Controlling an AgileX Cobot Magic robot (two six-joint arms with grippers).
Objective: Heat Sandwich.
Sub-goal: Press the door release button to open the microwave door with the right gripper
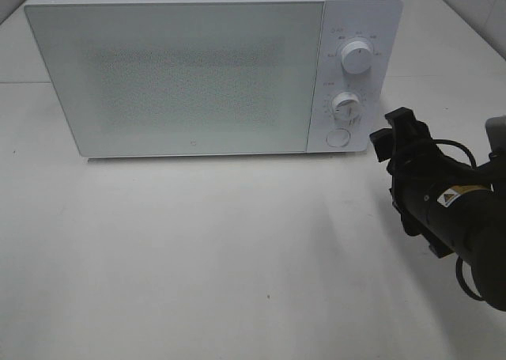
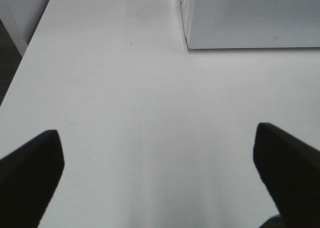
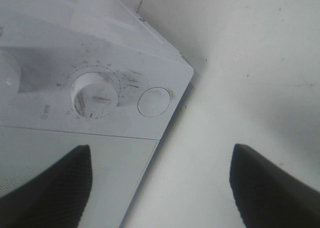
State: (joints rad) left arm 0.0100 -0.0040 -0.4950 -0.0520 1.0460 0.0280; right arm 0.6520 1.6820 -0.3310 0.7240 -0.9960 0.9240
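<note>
Microwave (image 1: 174, 67) stands on the white surface (image 1: 198, 257), door shut. We cannot tell where the sandwich is; no view shows it. Left jaws are spread wide over bare surface, fingers (image 2: 30, 178) holding nothing. Right jaws are also wide apart and hold nothing, fingers (image 3: 270, 188) hovering just beside the control panel's lower corner, near the lower dial (image 3: 95, 93) and the round button (image 3: 154, 101), touching neither.

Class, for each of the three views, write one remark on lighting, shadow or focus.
Exterior high: soft, even light; the microwave shows speckled grain on its front and a thin shadow beneath. Left wrist: the left end effector is dark and soft-edged, the table evenly lit. Right wrist: the dial is fairly sharp, the right end effector blurred.
</note>
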